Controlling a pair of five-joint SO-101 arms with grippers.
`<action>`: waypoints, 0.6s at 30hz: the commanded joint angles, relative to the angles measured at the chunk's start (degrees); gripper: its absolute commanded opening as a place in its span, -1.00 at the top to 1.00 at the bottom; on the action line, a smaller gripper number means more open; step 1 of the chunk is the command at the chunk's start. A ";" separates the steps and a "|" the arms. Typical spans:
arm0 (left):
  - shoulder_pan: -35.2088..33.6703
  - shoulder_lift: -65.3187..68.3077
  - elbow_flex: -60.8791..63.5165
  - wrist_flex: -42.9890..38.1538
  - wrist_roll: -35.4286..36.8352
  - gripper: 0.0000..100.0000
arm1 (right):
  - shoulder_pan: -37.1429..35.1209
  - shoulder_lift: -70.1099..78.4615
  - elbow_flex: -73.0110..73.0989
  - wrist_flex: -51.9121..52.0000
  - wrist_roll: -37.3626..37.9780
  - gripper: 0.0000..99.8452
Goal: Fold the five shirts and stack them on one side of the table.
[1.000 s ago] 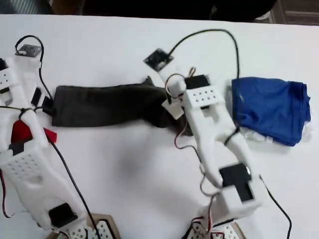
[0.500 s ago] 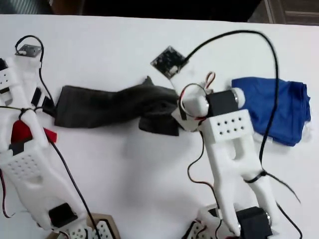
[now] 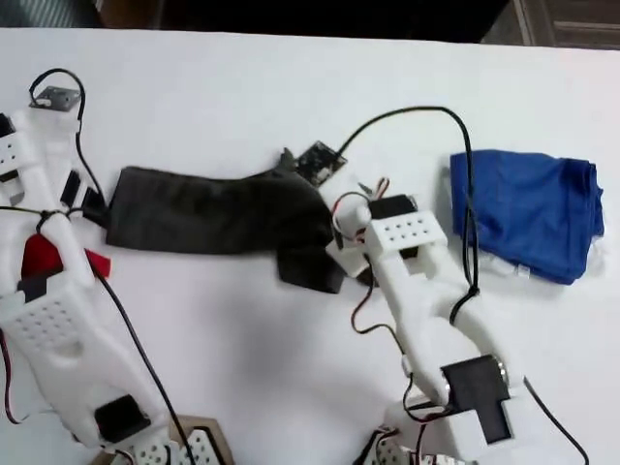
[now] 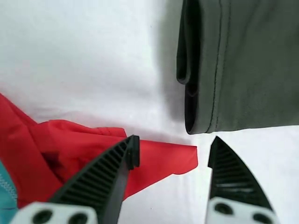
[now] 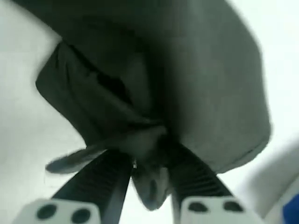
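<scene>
High view: dark grey shirt (image 3: 213, 211) lies as a long rumpled band across the middle of the white table (image 3: 242, 77), its right end bunched and folded over. Right gripper (image 5: 149, 156) is clamped on that bunched end; in the right wrist view the fabric is gathered and pinched between both fingers (image 5: 110, 179). Opposite end of the grey shirt shows a folded, stitched hem (image 4: 201, 93) flat on the table, just beside the left gripper (image 4: 170, 161). Left gripper jaws stand spread apart, holding nothing, apart from the hem. Red shirt (image 4: 70, 149) lies crumpled under and beside the left gripper, one corner pointing toward the grey hem without touching it. Blue shirt (image 3: 528, 213) sits folded into a rough block at the table's right side, near the right arm's wrist, apart from the grey shirt.
</scene>
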 commanded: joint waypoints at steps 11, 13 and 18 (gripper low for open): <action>0.00 -0.26 -2.07 0.18 -0.18 0.48 | -6.29 -14.90 -9.05 20.70 7.65 0.65; 0.00 -0.26 -2.07 0.18 -0.18 0.48 | -8.31 -15.69 -8.35 24.57 13.27 0.65; 0.00 -0.26 -2.07 0.18 -0.09 0.48 | -11.03 -15.52 -0.79 26.51 22.95 0.65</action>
